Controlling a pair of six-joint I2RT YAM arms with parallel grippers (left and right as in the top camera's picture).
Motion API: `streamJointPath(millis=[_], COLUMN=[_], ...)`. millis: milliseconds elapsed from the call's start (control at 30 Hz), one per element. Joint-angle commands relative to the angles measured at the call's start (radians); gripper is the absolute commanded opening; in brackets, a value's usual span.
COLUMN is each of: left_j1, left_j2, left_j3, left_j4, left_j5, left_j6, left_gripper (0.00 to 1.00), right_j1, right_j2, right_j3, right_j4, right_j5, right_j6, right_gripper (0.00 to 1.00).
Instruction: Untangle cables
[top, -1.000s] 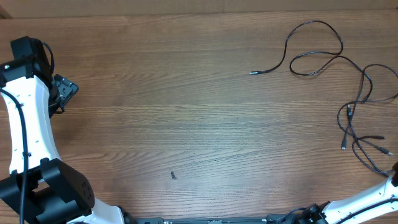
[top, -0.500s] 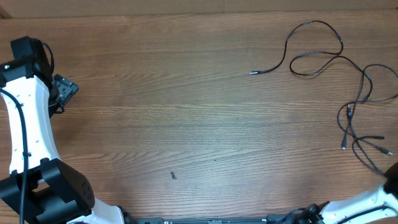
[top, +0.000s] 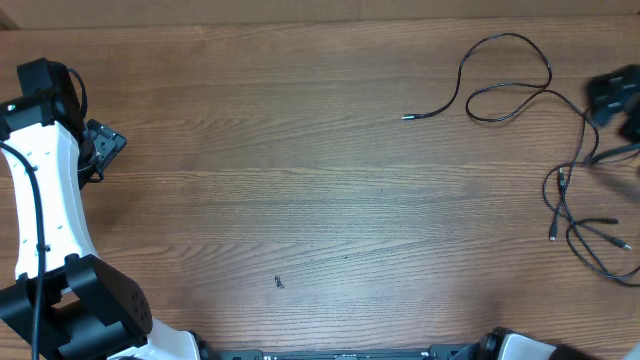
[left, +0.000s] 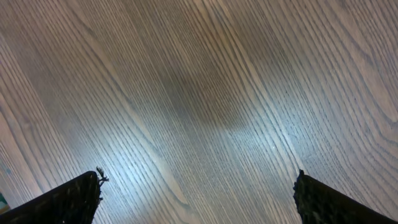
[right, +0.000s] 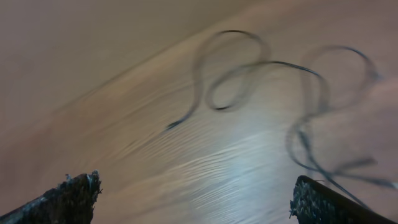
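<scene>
The wooden worktop (top: 300, 150) fills the overhead view; the white left arm (top: 45, 200) stands along its 9 o'clock edge, and the left jaws at its tip are spread wide over bare wood, holding nothing; the right arm's dark head (top: 615, 95) shows blurred at the 2 o'clock edge, and the right jaws are likewise wide apart and empty; the thin black cables (top: 561, 178) lie in loose crossing loops from 1 to 4 o'clock, one plug end (top: 406, 118) reaching toward the centre; a tiny dark speck (top: 279, 282) sits near 6 o'clock.
</scene>
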Motion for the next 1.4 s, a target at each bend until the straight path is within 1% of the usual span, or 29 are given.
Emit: streamJointPath(millis=[0,67,200,333,1367], left_j1=[-0.001,-0.001,-0.001,-0.001,-0.002], left_j2=[0.008,0.008,0.008,0.008,0.008], left_j3=[0.018,0.018,0.018,0.019,0.018], left_j4=[0.000,-0.001,0.000,0.000,0.000], left_j5=[-0.010,-0.010,-0.010,-0.010,-0.010], left_j6=[-0.018,-0.018,-0.018,-0.018,-0.018], left_gripper=[0.99,1.00,1.00,0.99,1.00], right_j1=[0.132,0.193,0.241,0.243,0.243], right_j2=[-0.043,-0.052,-0.047,-0.038,-0.038], right_j3=[0.014,0.014,0.012,0.010,0.005], right_j4=[-0.002,-0.014,-0.079,-0.122,-0.122], right_j5=[-0.003,-0.003,-0.003,-0.003,-0.003], right_j6=[-0.026,-0.026,-0.025,-0.025,-0.025], right_gripper=[1.00,1.00,1.00,1.00,1.00])
